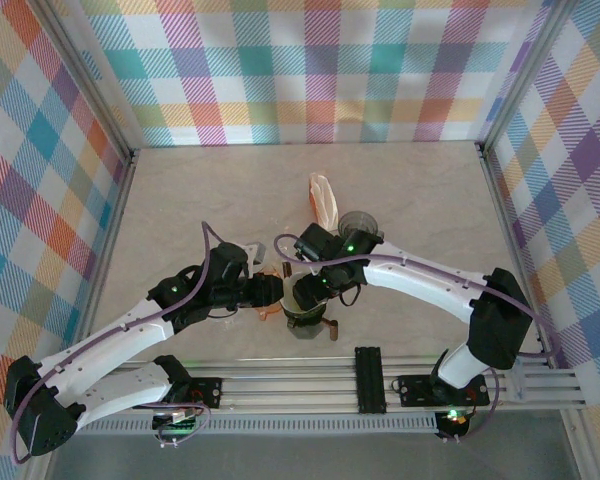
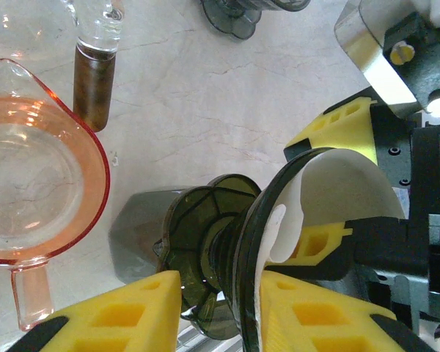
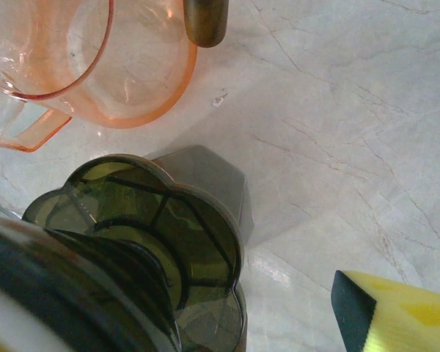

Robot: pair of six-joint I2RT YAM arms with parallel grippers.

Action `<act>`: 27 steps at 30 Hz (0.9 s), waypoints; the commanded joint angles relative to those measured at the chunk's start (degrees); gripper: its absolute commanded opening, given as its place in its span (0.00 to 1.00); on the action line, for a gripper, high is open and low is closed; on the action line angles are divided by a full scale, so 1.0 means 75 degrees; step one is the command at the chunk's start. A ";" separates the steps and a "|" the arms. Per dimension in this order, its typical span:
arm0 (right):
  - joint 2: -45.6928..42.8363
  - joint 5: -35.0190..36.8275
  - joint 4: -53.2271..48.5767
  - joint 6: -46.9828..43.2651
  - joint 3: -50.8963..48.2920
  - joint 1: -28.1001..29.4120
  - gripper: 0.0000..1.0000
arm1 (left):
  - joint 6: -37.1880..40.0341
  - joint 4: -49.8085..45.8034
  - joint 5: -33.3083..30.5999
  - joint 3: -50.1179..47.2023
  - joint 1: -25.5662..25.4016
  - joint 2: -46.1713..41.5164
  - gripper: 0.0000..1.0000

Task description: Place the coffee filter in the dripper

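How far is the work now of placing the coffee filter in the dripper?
Done: the white filter is already partly inside the mouth of the dripper. In hand: the left gripper pinches the filter's edge, while the right gripper stands open at the dripper. Left: seat the filter fully, since its edge sticks out past the rim, then let go.

Light was bright and even, apparently from overhead, so the pale marble-patterned tabletop (image 1: 420,200) carried only soft shadows. In the left wrist view a grey six-sided stand sat under the translucent dark-olive plastic dripper (image 2: 205,246), and glare glinted on the pink glass pitcher (image 2: 101,172). Close to the right wrist camera its rim blurred.
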 commanded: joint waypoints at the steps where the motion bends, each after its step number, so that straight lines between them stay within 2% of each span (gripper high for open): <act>1: 0.0024 0.0042 0.0116 0.0167 -0.0271 0.0017 0.81 | 0.0076 -0.0125 -0.0038 0.0113 -0.0119 0.0027 0.34; 13: -0.0122 0.0152 0.0266 0.0288 -0.0470 0.0018 0.81 | 0.0040 -0.0058 -0.0035 0.0091 -0.0159 0.0040 0.34; 27: -0.1111 0.0256 0.0196 0.0295 0.0005 0.0017 0.83 | 0.0015 0.0041 -0.0075 0.0065 -0.0204 0.0021 0.33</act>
